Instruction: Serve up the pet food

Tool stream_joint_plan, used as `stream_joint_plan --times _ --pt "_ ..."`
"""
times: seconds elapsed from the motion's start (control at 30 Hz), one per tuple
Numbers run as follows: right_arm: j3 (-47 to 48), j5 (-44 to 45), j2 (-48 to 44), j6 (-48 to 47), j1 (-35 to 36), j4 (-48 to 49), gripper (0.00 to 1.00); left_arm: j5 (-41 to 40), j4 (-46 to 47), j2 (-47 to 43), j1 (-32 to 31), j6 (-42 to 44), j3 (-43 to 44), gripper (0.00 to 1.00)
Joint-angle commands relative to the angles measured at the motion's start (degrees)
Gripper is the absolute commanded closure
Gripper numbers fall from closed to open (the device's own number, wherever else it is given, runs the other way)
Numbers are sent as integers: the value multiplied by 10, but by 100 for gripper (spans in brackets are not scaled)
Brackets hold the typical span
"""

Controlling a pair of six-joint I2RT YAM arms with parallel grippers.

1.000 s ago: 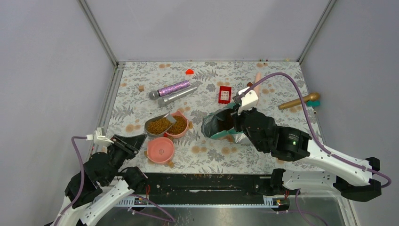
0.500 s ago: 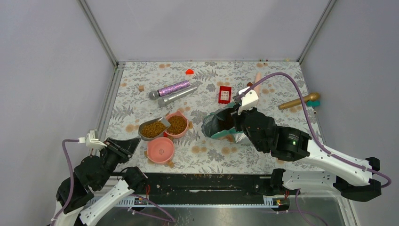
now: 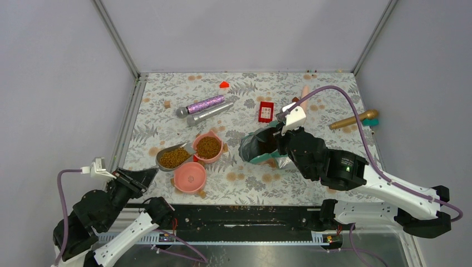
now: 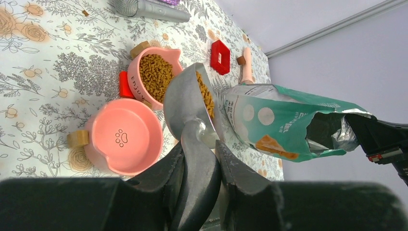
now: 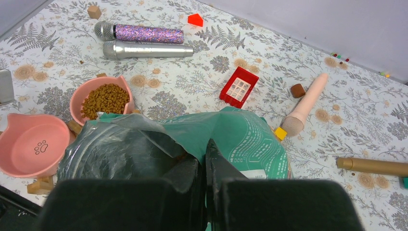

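Observation:
My left gripper (image 3: 146, 177) is shut on the handle of a grey metal scoop (image 3: 173, 157), which is filled with brown kibble (image 4: 206, 96). The scoop hangs just left of a pink bowl full of kibble (image 3: 207, 147) and above-left of an empty pink paw-print bowl (image 3: 190, 176). In the left wrist view my gripper (image 4: 199, 149) clamps the scoop handle (image 4: 197, 163). My right gripper (image 3: 276, 142) is shut on the open rim of the teal-green and silver pouch (image 3: 259, 147), holding its mouth towards the bowls. The pouch (image 5: 240, 134) fills the right wrist view under that gripper (image 5: 206, 154).
A glittery purple microphone (image 3: 205, 104) and a silver one (image 3: 210, 113) lie behind the bowls. A red block (image 3: 266, 111), a pink toy microphone (image 3: 304, 94), a gold one (image 3: 353, 119) and small coloured blocks (image 3: 224, 84) are scattered at the back. A black rail (image 3: 239, 214) runs along the near edge.
My left arm has pulled back towards the near left, carrying the filled scoop off the kibble bowl's rim to its left. The right arm and pouch have not moved.

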Motion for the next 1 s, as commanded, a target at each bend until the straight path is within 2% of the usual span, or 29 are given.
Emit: stream_joint_plan --times 0.0,0.6,0.97 --pt "35 38 -18 -6 4 86 100 9 -8 -114 1 -5 42 100" --pt "39 33 -16 2 5 86 100 11 -93 -114 3 -12 119 100" --pt "39 38 -21 2 4 85 100 18 -101 -114 3 -19 103 100"
